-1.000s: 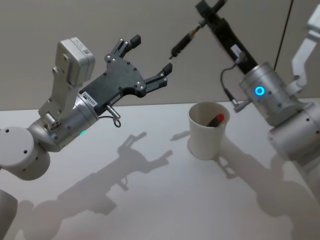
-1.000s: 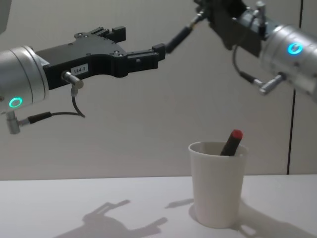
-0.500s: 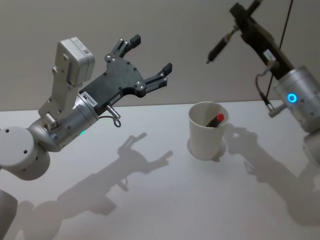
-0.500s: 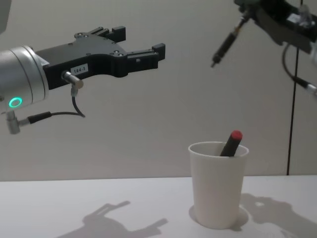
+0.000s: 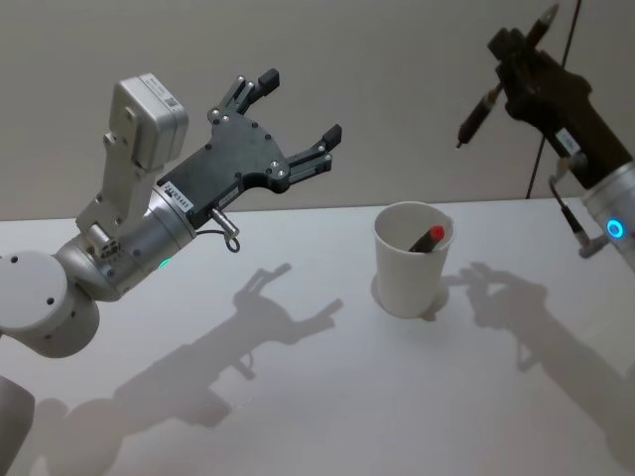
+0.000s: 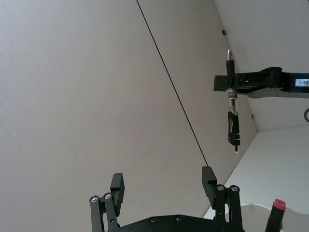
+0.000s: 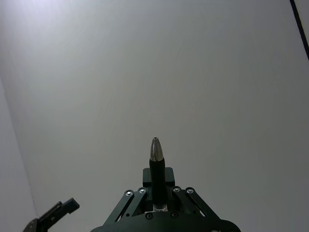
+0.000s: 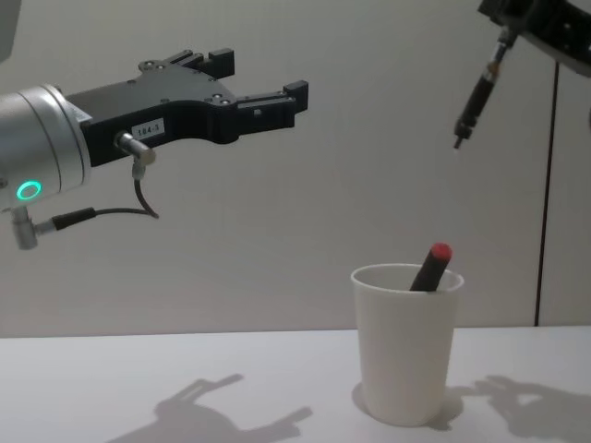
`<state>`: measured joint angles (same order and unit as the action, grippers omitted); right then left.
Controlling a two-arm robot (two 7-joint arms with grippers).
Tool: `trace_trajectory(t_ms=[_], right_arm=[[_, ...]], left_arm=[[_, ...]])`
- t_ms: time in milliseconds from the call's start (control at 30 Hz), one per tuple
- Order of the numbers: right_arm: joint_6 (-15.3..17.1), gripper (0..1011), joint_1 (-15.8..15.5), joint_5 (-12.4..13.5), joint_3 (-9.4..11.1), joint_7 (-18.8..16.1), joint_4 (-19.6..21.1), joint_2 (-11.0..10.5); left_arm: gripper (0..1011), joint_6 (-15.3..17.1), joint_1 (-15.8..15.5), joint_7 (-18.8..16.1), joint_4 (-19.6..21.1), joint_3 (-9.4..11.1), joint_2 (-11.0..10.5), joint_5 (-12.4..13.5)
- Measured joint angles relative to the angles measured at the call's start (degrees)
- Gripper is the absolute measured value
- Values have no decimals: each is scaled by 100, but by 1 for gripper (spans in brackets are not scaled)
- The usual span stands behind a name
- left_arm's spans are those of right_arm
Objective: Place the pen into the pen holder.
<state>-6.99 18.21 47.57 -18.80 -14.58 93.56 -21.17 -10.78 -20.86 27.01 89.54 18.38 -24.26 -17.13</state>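
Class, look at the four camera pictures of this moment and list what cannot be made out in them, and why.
1. Lower part of the red-capped pen: hidden inside the paper cup, chest and head views.
2. Middle of the black pen: covered by the right gripper, head view.
3. Right gripper body: cut off by the top edge, chest view.
4. Base of the left gripper: cut off by the bottom edge, left wrist view.

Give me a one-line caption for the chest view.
Right gripper holds a pen high above the pen holder, which contains a red-capped pen; left gripper open.
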Motion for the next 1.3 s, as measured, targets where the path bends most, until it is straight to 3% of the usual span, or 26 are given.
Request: trace_trajectory(t_ms=[333, 467, 500, 667, 733, 767, 933, 1300], right_arm=[[-435, 124, -336, -1162, -71, 162, 337, -212], [-549, 123, -404, -1506, -110, 203, 388, -230], [-617, 124, -435, -1716, -135, 230, 405, -233], [-801, 124, -493, -2313, -204, 310, 416, -214], [-922, 124, -511, -2672, -257, 355, 389, -174], [-922, 124, -511, -2672, -257, 355, 389, -174], [-1115, 124, -501, -3261, -350, 425, 241, -42], [-1248, 124, -317, -3671, -465, 436, -283, 266]], left_arm=[[1001, 0, 0, 0, 0, 0, 0, 0], [1001, 0, 0, 0, 0, 0, 0, 0], [1001, 0, 0, 0, 0, 0, 0, 0], [1001, 0, 0, 0, 0, 0, 0, 0], [1001, 0, 0, 0, 0, 0, 0, 0], [1001, 0, 0, 0, 0, 0, 0, 0], [1001, 0, 0, 0, 0, 0, 0, 0], [1001, 0, 0, 0, 0, 0, 0, 0]])
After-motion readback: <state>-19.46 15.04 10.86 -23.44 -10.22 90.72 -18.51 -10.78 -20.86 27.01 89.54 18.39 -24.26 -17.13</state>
